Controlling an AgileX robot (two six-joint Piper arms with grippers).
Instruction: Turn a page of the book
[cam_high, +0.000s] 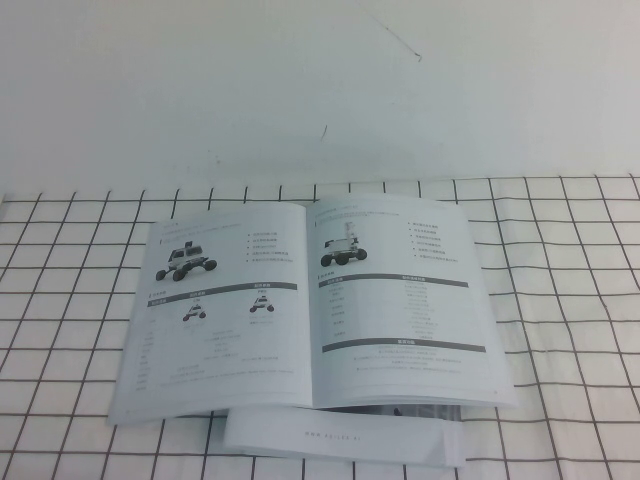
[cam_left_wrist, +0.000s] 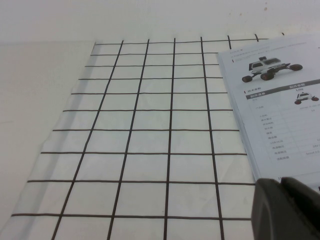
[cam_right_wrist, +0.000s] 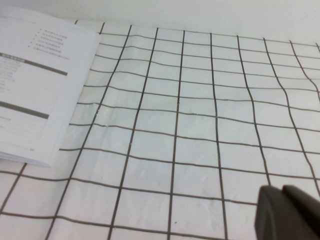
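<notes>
A white cloth (cam_high: 560, 300) ruled with thin black lines into a grid of squares covers the near part of the scene. Its surface is slightly wrinkled, and the lines waver in places (cam_right_wrist: 200, 125). A plain white wall rises past the cloth's far edge, and a white tabletop shows beyond its side edge (cam_left_wrist: 40, 75). On the wall, just above the cloth's far edge, is a short dark mark (cam_high: 323, 131). At the cloth's near edge lies a plain white booklet (cam_high: 340, 440), flat, with one row of tiny print.

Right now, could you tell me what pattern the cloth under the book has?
White cloth with a black grid of squares, clearest in the left wrist view.
</notes>
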